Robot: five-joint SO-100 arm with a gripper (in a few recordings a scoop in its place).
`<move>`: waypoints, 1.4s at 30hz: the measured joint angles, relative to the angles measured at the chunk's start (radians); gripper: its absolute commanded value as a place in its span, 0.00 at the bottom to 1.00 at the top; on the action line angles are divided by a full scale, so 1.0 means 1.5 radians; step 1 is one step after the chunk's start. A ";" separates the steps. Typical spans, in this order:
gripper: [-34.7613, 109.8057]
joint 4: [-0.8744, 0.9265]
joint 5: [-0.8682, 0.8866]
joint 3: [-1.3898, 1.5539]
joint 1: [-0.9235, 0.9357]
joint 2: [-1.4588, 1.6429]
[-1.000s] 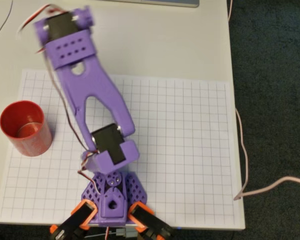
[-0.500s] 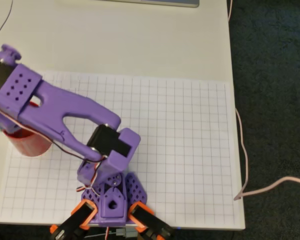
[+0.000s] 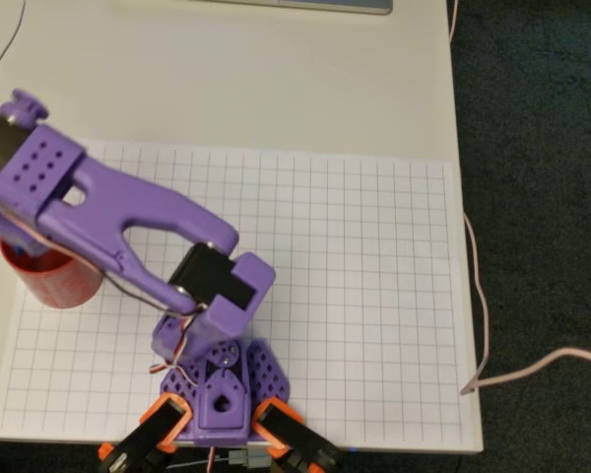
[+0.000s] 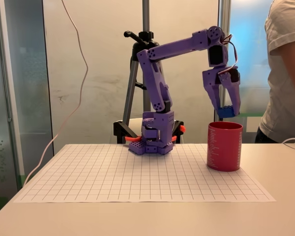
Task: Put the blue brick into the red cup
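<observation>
In the fixed view the purple gripper [image 4: 225,109] hangs pointing down, just above the rim of the red cup [image 4: 224,146], shut on the blue brick [image 4: 225,112] at its fingertips. The brick sits a short way above the cup's opening. In the overhead view the purple arm covers most of the red cup [image 3: 51,281] at the left edge of the grid sheet; the gripper and brick are hidden under the arm there.
The arm's base [image 3: 217,379] is clamped at the near edge of the white grid sheet [image 3: 355,296]. A person in a grey shirt [image 4: 285,69] stands behind the table at the right of the fixed view. A cable [image 3: 478,296] runs along the table's right edge.
The arm has swung from beyond the far left part of the sheet nearer and further to the left, over the red cup. In the last half second it has barely shifted.
</observation>
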 measured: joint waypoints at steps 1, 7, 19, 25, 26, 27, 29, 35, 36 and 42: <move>0.24 -0.003 -0.002 0.000 0.013 0.000; 0.24 -0.001 -0.018 0.000 0.030 0.000; 0.82 0.017 0.018 0.016 0.032 -0.003; 0.82 0.024 0.007 0.025 0.044 -0.003; 0.82 0.026 0.006 0.025 0.044 -0.003; 0.82 0.026 0.006 0.025 0.044 -0.003; 0.80 0.026 0.005 0.025 0.043 -0.003; 0.24 0.001 -0.035 0.035 0.056 -0.003; 0.24 -0.002 -0.039 0.035 0.056 -0.003; 0.24 -0.007 -0.033 0.035 0.064 -0.005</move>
